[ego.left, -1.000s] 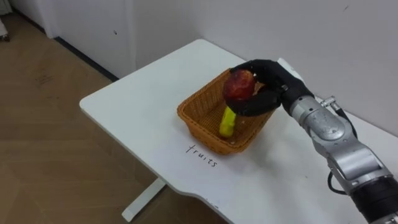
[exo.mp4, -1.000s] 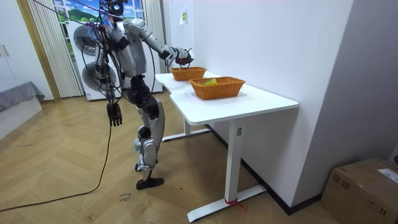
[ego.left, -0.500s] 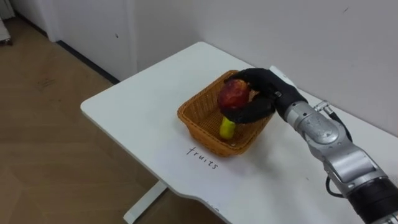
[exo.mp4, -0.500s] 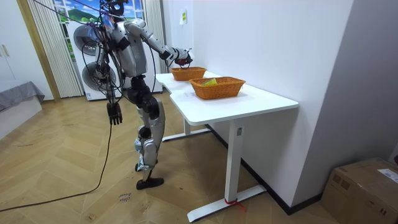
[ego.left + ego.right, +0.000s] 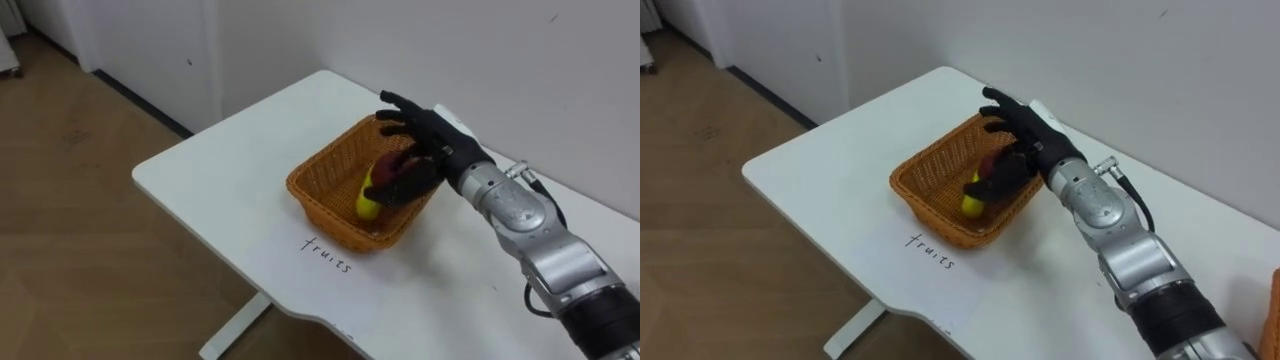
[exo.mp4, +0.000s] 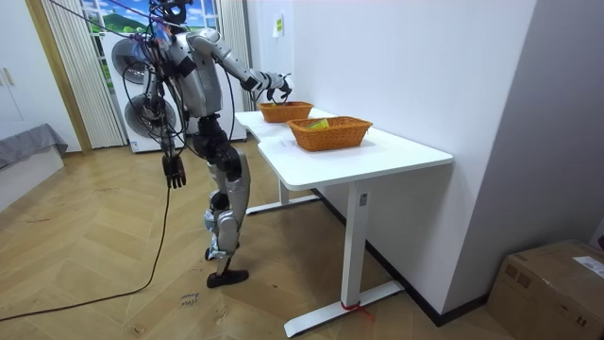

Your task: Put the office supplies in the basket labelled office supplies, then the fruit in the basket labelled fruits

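The right hand (image 5: 415,140) hovered over the wicker basket (image 5: 318,192), fingers spread, holding nothing. The red apple (image 5: 388,163) lay inside, partly hidden by the thumb, a yellow fruit (image 5: 367,205) just beside it at seven o'clock. A handwritten label (image 5: 326,252) marked the white table (image 5: 220,180) at the basket's seven o'clock. The left hand (image 6: 173,174) hung at the robot's side; a second basket (image 6: 330,133) stood nearby.
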Controlling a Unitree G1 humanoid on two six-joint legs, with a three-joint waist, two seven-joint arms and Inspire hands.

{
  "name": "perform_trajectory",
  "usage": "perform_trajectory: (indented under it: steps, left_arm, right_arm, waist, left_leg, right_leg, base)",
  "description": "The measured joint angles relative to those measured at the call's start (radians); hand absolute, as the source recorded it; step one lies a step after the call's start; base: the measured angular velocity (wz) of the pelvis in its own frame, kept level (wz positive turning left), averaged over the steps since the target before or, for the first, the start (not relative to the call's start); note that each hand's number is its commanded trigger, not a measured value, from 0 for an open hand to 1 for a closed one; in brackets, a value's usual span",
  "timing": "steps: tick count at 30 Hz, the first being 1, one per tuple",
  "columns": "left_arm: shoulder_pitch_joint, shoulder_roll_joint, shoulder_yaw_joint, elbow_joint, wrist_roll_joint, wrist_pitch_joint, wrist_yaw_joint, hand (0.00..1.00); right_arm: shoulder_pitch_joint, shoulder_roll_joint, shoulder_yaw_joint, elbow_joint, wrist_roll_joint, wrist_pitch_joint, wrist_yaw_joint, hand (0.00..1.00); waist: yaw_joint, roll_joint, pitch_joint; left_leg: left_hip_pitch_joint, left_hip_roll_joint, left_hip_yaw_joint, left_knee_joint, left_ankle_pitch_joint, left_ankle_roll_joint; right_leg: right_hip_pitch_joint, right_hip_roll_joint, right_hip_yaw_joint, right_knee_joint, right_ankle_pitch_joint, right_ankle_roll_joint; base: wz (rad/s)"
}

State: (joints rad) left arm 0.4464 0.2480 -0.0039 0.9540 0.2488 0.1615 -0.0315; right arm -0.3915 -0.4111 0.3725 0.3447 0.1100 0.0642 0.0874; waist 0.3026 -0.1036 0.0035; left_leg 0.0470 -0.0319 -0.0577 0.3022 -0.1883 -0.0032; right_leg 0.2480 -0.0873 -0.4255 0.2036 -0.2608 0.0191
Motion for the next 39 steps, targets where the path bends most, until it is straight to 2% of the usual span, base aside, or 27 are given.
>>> perform_trajectory:
  steps: [5,13,22,26,28,30,34,37,39]
  left_arm:
    - [-0.001,0.0,0.0,-0.012,-0.001,0.005,-0.002,0.0]
    - [-0.009,-0.002,-0.001,-0.011,0.0,0.011,-0.014,0.0]
    - [-0.061,0.001,0.0,-0.03,0.0,0.011,-0.03,0.0]
    - [-0.095,0.003,0.0,-0.021,0.0,0.011,-0.028,0.0]
    - [-0.11,0.003,0.0,-0.021,-0.001,0.011,-0.028,0.0]
    - [-0.121,0.005,0.002,-0.013,0.0,0.004,-0.028,0.0]
    - [-0.126,0.013,0.009,-0.009,0.005,-0.002,-0.029,0.0]
    - [-0.128,0.016,0.015,-0.011,0.028,-0.01,-0.031,0.0]
    - [-0.131,0.015,0.021,-0.019,0.028,-0.015,-0.031,0.0]
  right_arm:
    - [0.004,0.0,0.0,-0.011,0.0,0.0,-0.002,0.0]
    - [0.005,0.0,-0.003,-0.014,-0.042,0.001,-0.006,0.0]
    - [0.005,-0.019,-0.042,-0.045,-0.08,0.003,-0.015,0.0]
    - [-0.014,-0.049,-0.059,-0.054,-0.081,0.002,-0.031,0.0]
    - [-0.014,-0.05,-0.082,-0.055,-0.08,0.002,-0.04,0.0]
    - [-0.014,-0.051,-0.117,-0.084,-0.101,0.003,-0.051,0.0]
    - [-0.014,-0.056,-0.182,-0.156,-0.109,0.0,-0.095,0.0]
    - [-0.021,-0.064,-0.219,-0.178,-0.12,-0.001,-0.114,0.0]
    - [-0.021,-0.076,-0.237,-0.18,-0.124,-0.001,-0.134,0.0]
  waist:
    - [-0.007,0.0,0.0001]
    - [-0.055,0.002,0.0005]
    - [-0.091,-0.004,-0.0027]
    - [-0.091,-0.003,-0.0022]
    - [-0.097,-0.001,-0.001]
    - [-0.115,-0.003,-0.0031]
    - [-0.14,0.003,0.0002]
    - [-0.17,-0.002,-0.0027]
    - [-0.184,-0.005,-0.0011]
  left_leg:
    - [0.0,0.001,0.0,-0.003,0.0,0.0]
    - [0.001,0.0,0.005,-0.003,-0.004,0.002]
    - [0.006,-0.001,0.017,-0.011,-0.005,0.004]
    - [0.019,0.004,0.041,-0.014,-0.006,0.006]
    - [0.019,0.005,0.05,-0.018,-0.007,0.007]
    - [0.016,0.004,0.064,-0.028,-0.008,0.01]
    - [0.024,0.005,0.09,-0.034,-0.012,0.018]
    - [0.035,0.007,0.111,-0.038,-0.016,0.023]
    - [0.045,0.018,0.134,-0.05,-0.017,0.023]
  right_leg:
    - [0.0,-0.002,-0.001,-0.001,0.0,0.0]
    - [0.002,-0.003,0.007,0.002,-0.001,0.001]
    - [-0.009,-0.012,0.011,0.011,-0.001,0.003]
    - [-0.015,-0.016,0.035,0.027,-0.001,0.003]
    - [-0.028,-0.018,0.044,0.037,-0.001,0.003]
    - [-0.046,-0.018,0.063,0.055,-0.004,0.007]
    - [-0.057,-0.02,0.093,0.057,-0.003,0.01]
    - [-0.054,-0.02,0.106,0.054,0.001,0.016]
    - [-0.057,-0.017,0.127,0.052,0.005,0.017]
  base:
    - [0.0]
    - [-0.02]
    - [-0.03]
    - [-0.17]
    - [-0.17]
    - [-0.2]
    - [-0.25]
    - [-0.16]
    - [-0.25]
